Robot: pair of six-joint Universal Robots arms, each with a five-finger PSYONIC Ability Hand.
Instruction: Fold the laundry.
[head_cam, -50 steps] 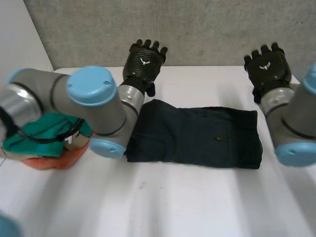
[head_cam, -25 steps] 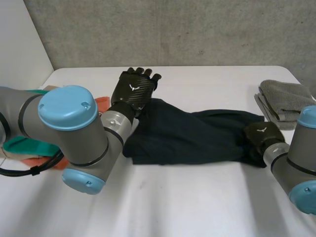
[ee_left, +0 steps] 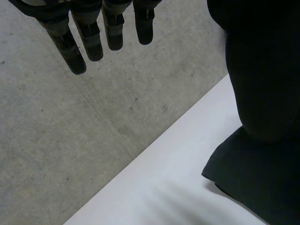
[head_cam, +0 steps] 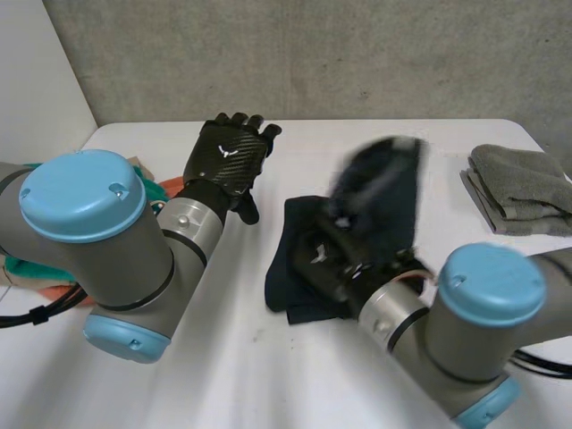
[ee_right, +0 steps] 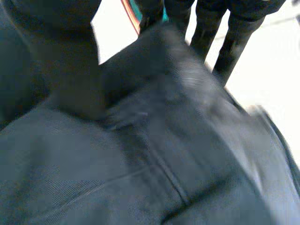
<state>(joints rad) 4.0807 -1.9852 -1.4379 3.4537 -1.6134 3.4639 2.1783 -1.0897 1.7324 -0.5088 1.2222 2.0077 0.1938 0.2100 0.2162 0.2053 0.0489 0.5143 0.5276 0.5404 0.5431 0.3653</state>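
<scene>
A dark navy garment lies bunched at mid-table, its right end lifted into a raised flap that arches over toward the left. My right hand sweeps through the air above the garment's middle, carrying that flap. In the right wrist view the cloth lies across the palm side and the fingers reach straight out past its edge. My left hand hovers open above the table, just left of the garment and apart from it. Its straight fingers hang in the air with the dark cloth beside them.
A folded grey towel lies at the table's right edge. Green and orange clothes are piled at the left, behind my left arm. Bare white table runs along the front; a grey wall stands behind.
My right hand has swept from the garment's right end leftward over it, dragging that end up and across. The garment is now shorter and bunched. My left hand moved away from the left edge.
</scene>
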